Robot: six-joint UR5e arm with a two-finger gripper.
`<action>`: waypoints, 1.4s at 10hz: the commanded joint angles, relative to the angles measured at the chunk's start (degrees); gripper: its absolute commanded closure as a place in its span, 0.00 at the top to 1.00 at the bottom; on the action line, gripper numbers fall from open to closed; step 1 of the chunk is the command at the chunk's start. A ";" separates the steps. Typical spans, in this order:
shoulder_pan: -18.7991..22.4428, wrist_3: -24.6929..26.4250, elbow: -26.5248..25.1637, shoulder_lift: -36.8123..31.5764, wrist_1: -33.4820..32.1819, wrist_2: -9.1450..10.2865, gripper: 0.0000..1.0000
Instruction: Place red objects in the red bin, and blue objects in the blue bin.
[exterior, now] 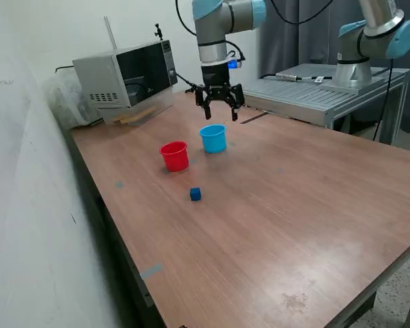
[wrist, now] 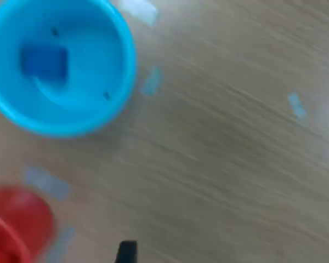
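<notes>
The light blue bin (exterior: 213, 138) stands on the table with the red bin (exterior: 175, 156) beside it, on the exterior view's left. My gripper (exterior: 219, 109) hangs open and empty above and just in front of the blue bin. One dark blue cube (exterior: 195, 195) lies on the table in front of the bins. In the wrist view a second blue cube (wrist: 44, 61) lies inside the blue bin (wrist: 118, 60), and part of the red bin (wrist: 16, 222) shows blurred. Two fingertips show. No red cubes are visible; the red bin's inside is hidden.
A microwave (exterior: 126, 78) stands at the back on the exterior view's left. A metal platform (exterior: 314, 92) with a second arm (exterior: 369, 41) is at the back right. Small tape marks (wrist: 296, 104) dot the wooden table (exterior: 294, 219).
</notes>
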State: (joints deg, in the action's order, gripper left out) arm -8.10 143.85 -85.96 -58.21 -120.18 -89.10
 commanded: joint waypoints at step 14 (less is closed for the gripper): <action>9.42 -28.88 21.87 20.31 -2.34 2.53 1.00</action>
State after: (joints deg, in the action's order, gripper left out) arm 1.61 116.34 -69.63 -43.38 -122.53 -86.79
